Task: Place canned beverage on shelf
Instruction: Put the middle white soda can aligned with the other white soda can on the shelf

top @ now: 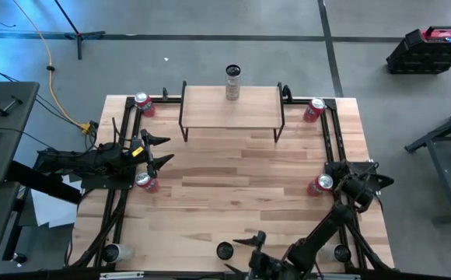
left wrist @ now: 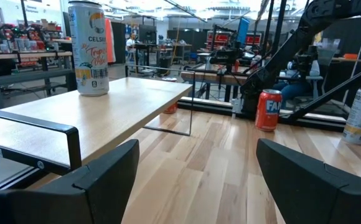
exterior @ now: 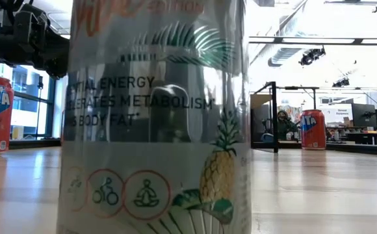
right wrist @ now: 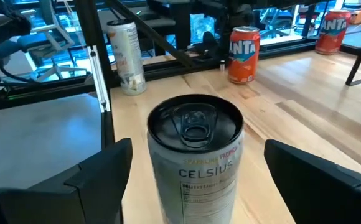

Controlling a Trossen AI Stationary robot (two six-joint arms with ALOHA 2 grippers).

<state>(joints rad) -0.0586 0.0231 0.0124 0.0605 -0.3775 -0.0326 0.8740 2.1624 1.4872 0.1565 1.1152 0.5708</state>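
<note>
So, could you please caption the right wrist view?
Open right gripper around an upright silver Celsius can on the wooden tabletop.

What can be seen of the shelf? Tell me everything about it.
The shelf is a small raised rectangle: a light wood plank top on thin black metal legs. It stands level at the middle of the far edge of the table. One tall silver can stands upright on it near its far edge; nothing else rests on its top.

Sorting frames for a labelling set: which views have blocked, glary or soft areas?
Low view: a Celsius can right at the lens blocks most of the frame. High view: blue cast at left edge. Right wrist view: the near can looks slightly soft.
</note>
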